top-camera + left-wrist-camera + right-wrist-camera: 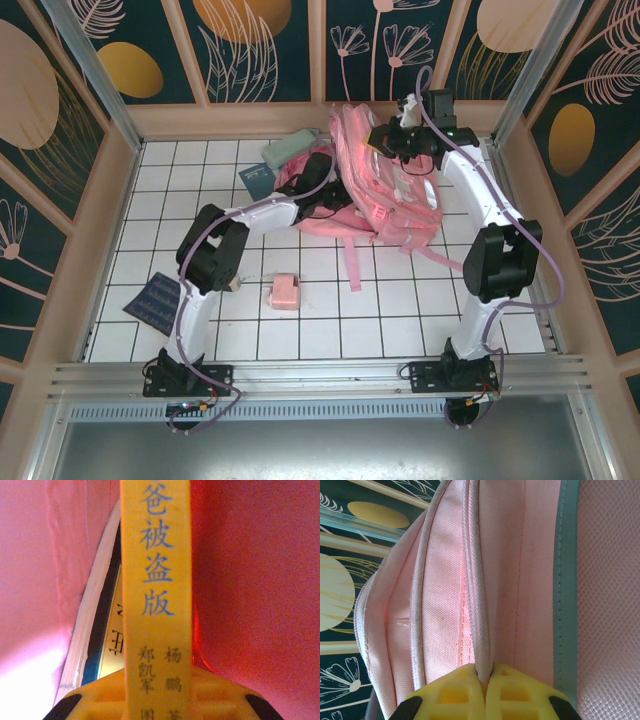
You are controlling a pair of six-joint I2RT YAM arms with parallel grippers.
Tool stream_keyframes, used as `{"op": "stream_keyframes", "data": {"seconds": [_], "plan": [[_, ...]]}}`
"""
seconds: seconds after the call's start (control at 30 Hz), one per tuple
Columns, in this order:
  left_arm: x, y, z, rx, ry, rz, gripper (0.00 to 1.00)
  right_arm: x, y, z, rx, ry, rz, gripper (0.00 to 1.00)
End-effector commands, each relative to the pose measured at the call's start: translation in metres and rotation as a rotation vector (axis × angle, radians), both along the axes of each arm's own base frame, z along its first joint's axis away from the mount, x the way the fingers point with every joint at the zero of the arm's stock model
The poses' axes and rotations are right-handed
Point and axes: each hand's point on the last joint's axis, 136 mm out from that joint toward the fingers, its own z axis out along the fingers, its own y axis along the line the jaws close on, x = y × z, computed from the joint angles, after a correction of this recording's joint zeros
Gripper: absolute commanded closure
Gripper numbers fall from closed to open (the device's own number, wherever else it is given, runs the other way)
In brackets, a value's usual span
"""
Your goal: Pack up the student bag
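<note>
Found bag (385, 190) at far edge of counter (400, 320), right of middle | noted left pincer (157, 705) pinching yellow book (156, 580) inside bag, beside second book (95, 620) | noted right pincer (485, 690) pressed together on bag's edge | feared edge slipping free, mouth collapsing, yellow book jamming.

We find the bag (385, 190) at the back centre of the surface (400, 310). The left pincer (157, 700) is inside it, clamping a book (156, 580). The right pincer (485, 682) pinches the bag's far edge. A pouch (290, 148) and a booklet (257, 180) lie left of the bag. A box (284, 292) lies in front of it, with a pad (155, 303) further left.
</note>
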Motion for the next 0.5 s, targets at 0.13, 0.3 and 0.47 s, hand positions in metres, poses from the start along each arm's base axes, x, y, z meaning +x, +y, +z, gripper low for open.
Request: {"op": "stream_keyframes", "data": {"seconds": [0.13,0.3,0.47], "plan": [[-0.023,-0.041,-0.044,0.08,0.019,-0.143,1.0,0.003,0.002,0.051,0.049,-0.186,0.047,1.0],[-0.021,-0.036,-0.039,0.13,-0.01,-0.131,0.7,0.003,0.002,0.047,0.038,-0.181,0.049,1.0],[-0.012,-0.022,0.005,0.189,-0.121,-0.09,0.5,0.0,-0.003,0.045,0.028,-0.18,0.044,1.0]]}}
